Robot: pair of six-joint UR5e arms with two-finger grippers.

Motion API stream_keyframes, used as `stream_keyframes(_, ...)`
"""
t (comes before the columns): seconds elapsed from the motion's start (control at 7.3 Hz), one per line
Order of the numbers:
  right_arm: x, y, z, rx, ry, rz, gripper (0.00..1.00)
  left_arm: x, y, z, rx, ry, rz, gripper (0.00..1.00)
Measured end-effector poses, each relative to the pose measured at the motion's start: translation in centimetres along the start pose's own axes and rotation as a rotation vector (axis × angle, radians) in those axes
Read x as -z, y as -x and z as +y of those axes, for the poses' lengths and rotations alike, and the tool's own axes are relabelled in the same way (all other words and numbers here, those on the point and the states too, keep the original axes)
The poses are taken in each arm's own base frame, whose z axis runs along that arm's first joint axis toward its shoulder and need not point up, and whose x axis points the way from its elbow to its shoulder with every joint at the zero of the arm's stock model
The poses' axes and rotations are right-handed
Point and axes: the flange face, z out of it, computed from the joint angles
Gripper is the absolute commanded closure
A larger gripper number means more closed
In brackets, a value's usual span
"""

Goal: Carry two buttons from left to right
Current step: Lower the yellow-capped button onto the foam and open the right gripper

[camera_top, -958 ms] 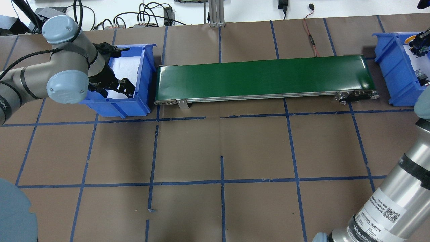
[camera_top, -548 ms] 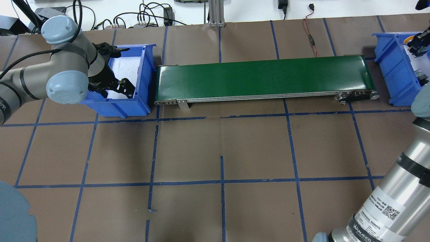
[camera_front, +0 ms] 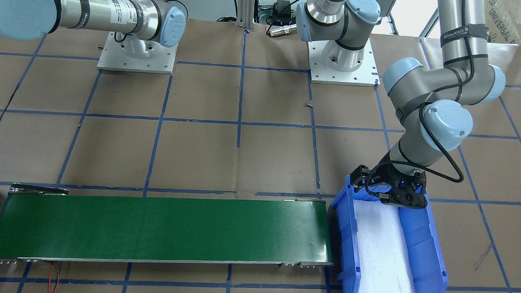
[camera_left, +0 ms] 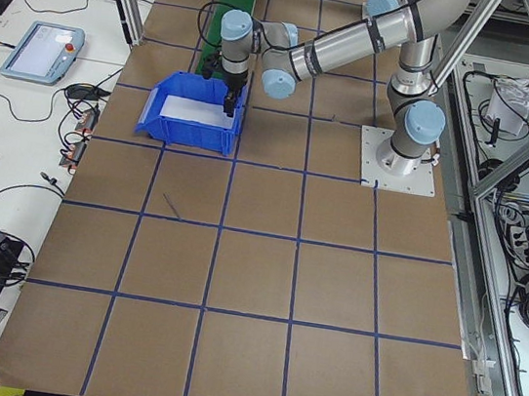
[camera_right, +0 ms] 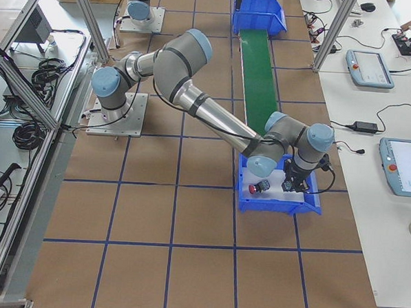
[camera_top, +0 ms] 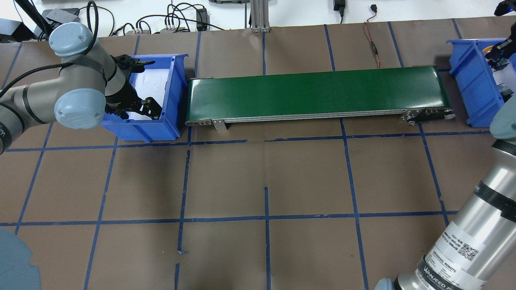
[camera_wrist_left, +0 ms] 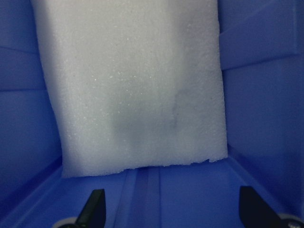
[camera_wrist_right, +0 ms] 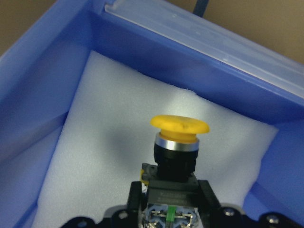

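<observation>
The yellow button [camera_wrist_right: 179,126] is upright in my right gripper [camera_wrist_right: 168,211], which is shut on its grey block, above the white foam of the right blue bin [camera_top: 471,80]. In the overhead view the right gripper [camera_top: 499,51] shows at the far right edge. The red button [camera_right: 262,186] lies in that same bin [camera_right: 279,205], beside the gripper [camera_right: 293,183]. My left gripper [camera_wrist_left: 173,213] is open and holds nothing. It hangs low at the near end of the left blue bin [camera_top: 171,96], where only foam [camera_wrist_left: 128,85] shows. The left gripper [camera_front: 399,195] stands at that bin's robot-side end.
A long green conveyor belt [camera_top: 314,92] runs between the two bins. Brown paper with a blue tape grid [camera_top: 266,177] covers the table. Cables and power supplies lie along the far edge [camera_top: 173,22]. The right arm's forearm [camera_top: 471,233] crosses the near right corner.
The left arm has shifted slightly left and towards the near side in the left bin. The right gripper with the yellow button has edged a little left over the right bin.
</observation>
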Motion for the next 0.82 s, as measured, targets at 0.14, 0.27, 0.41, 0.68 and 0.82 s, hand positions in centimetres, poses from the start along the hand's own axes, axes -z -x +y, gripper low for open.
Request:
stream_keyframes(0.14, -0.1, 0.0, 0.0, 0.000, 0.001, -0.001, 0.49, 0.1, 0.1, -0.1, 0.007, -0.001, -0.002, 0.00)
stream_keyframes(0.27, -0.1, 0.0, 0.0, 0.000, 0.001, -0.002, 0.48, 0.3, 0.4, -0.2, 0.010, -0.005, -0.004, 0.00)
stream_keyframes(0.41, -0.1, 0.0, 0.0, 0.000, 0.002, -0.002, 0.48, 0.5, 1.2, -0.4, 0.020, -0.010, -0.006, 0.00)
stream_keyframes(0.68, 0.0, 0.0, 0.0, 0.000, 0.001, -0.002, 0.47, 0.1, 3.6, -0.4, 0.042, -0.008, 0.003, 0.00)
stream_keyframes(0.82, 0.3, 0.0, 0.0, 0.000, 0.000, 0.001, 0.47, 0.0, 4.1, -0.3, 0.041, -0.006, 0.006, 0.00)
